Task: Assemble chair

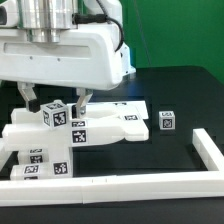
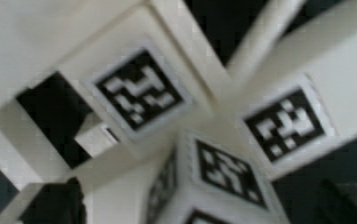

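Note:
In the exterior view, chunky white chair parts lie on the black table. A flat notched block [image 1: 100,127] with tags lies in the middle, and a tagged part [image 1: 56,114] stands up on its left end. A slotted frame [image 1: 40,162] lies at the front left and a small cube [image 1: 167,119] stands apart at the right. My gripper [image 1: 57,103] hangs just over the raised part, with its fingers [image 1: 85,99] spread wide either side and not touching it. The wrist view shows tagged white parts [image 2: 148,90] very close and blurred. My fingertips are not clear there.
The long white border rail [image 1: 208,150] runs along the exterior view's right and front edges [image 1: 110,184]. The large glossy robot body [image 1: 60,50] fills the upper left and hides what lies behind it. A green wall stands at the back.

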